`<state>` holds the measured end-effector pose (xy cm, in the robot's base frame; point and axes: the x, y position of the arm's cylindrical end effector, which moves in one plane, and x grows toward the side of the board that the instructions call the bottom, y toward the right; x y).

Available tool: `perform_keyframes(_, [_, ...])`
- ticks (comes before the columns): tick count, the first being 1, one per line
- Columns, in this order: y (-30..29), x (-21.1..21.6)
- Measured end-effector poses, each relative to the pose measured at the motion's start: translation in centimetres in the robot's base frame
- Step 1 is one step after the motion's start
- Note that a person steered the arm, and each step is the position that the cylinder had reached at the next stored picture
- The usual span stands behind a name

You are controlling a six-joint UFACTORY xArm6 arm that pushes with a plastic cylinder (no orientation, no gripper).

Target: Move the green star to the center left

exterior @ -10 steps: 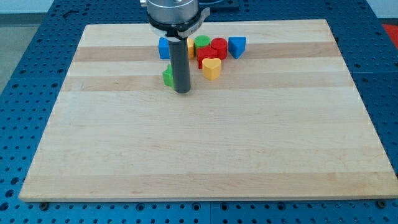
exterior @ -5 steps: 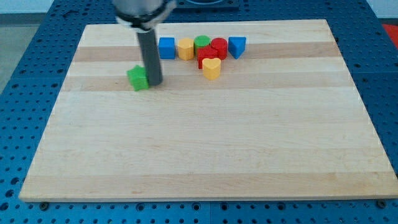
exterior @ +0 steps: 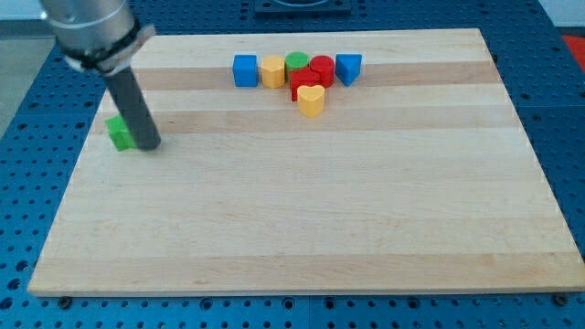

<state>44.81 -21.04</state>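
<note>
The green star (exterior: 119,133) lies near the board's left edge, a little above mid-height. The dark rod slants down from the view's top left. My tip (exterior: 148,144) rests on the board right against the star's right side. The rod hides part of the star's right edge.
A cluster sits at the top centre: a blue cube (exterior: 244,70), a yellow block (exterior: 272,70), a green cylinder (exterior: 296,62), a red cylinder (exterior: 321,68), a red block (exterior: 298,83), a blue triangle (exterior: 347,68) and a yellow heart (exterior: 311,100). The wooden board (exterior: 311,219) lies on a blue perforated table.
My tip has swept left across the board, pushing the green star from beside the cluster to near the left edge and slightly down. The cluster has not moved.
</note>
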Motion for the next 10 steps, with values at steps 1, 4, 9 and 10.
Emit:
perform_keyframes(1, [0.0,2.2])
perform_keyframes(4, [6.0,-8.6])
perform_keyframes(9, [1.5,-5.8])
perform_keyframes(10, [-0.3,-9.8])
